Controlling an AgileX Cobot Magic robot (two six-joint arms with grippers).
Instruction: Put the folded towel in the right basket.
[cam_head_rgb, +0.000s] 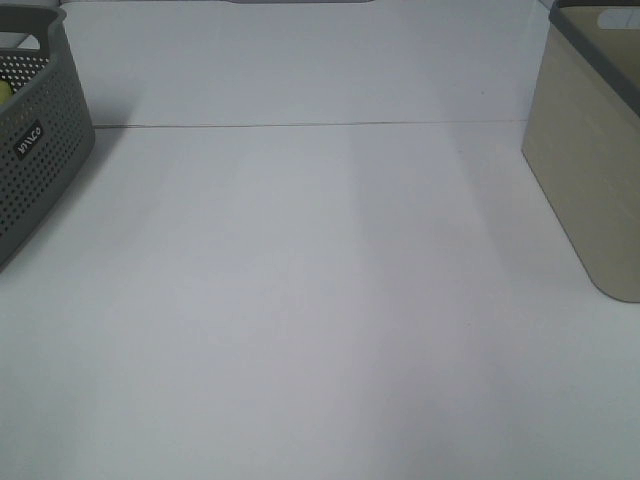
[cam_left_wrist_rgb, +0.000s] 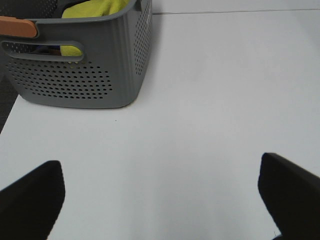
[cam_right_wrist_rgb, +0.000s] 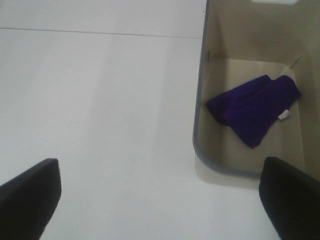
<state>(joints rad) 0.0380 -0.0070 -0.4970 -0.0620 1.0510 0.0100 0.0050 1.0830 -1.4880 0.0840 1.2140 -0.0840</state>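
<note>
A folded purple towel (cam_right_wrist_rgb: 257, 107) lies on the floor of the beige right basket (cam_right_wrist_rgb: 200, 142), seen from above in the right wrist view. The same beige basket (cam_head_rgb: 590, 170) stands at the right edge of the exterior view; its inside is hidden there. My right gripper (cam_right_wrist_rgb: 160, 200) is open and empty, above the table just beside the basket's near corner. My left gripper (cam_left_wrist_rgb: 160, 200) is open and empty over bare table in front of the grey basket. Neither gripper shows in the exterior view.
A grey perforated basket (cam_left_wrist_rgb: 80, 75) stands at the left, holding a yellow cloth (cam_left_wrist_rgb: 95, 10); an orange item (cam_left_wrist_rgb: 17, 26) rests at its rim. It also shows at the left edge of the exterior view (cam_head_rgb: 35, 160). A seam crosses the white table (cam_head_rgb: 320, 300).
</note>
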